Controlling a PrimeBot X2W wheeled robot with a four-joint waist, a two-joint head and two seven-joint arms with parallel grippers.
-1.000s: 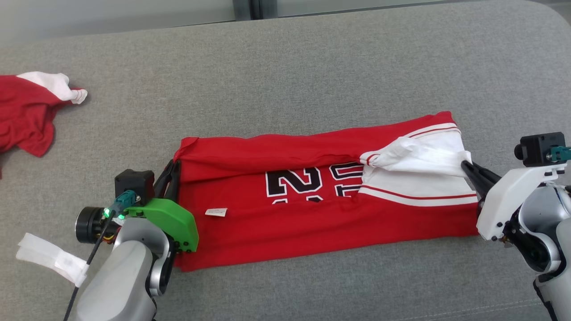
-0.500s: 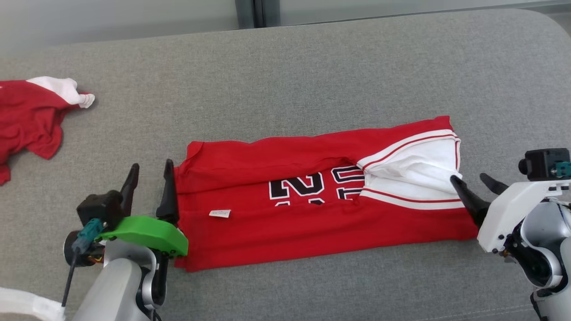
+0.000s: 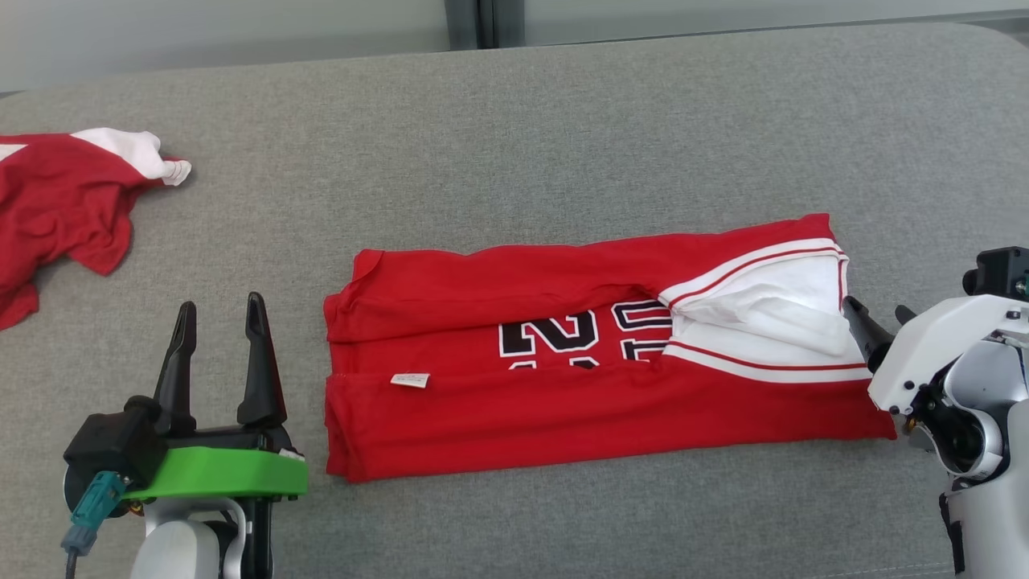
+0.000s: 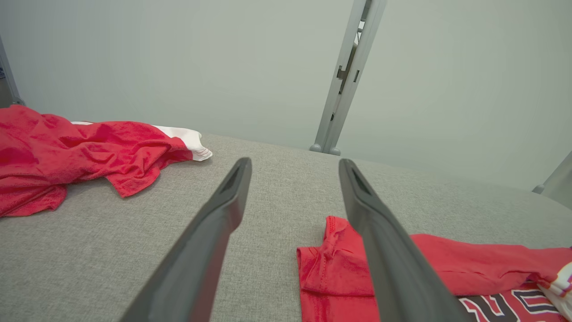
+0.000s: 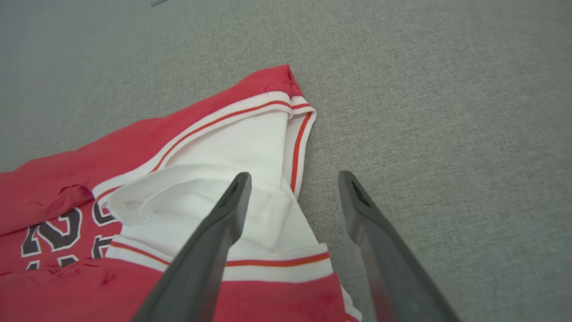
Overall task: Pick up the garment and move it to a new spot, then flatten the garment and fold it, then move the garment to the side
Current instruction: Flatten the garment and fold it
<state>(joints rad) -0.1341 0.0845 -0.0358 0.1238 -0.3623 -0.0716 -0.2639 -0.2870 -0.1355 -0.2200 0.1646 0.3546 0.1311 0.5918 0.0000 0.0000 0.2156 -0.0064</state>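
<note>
The red garment (image 3: 563, 402) lies folded into a long band on the grey cushion (image 3: 514, 137), stretched between the 2 grippers. The left gripper (image 3: 221, 304) stands spread and empty just beside its plain end. The right gripper (image 3: 875, 307) is also spread and empty, with 1 finger over the white-trimmed end. A crumpled red cloth (image 3: 56, 209) lies well beyond the left fingers.

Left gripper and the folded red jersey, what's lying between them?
Only bare grey cushion separates the left gripper from the folded red jersey, seen in the head view.
</note>
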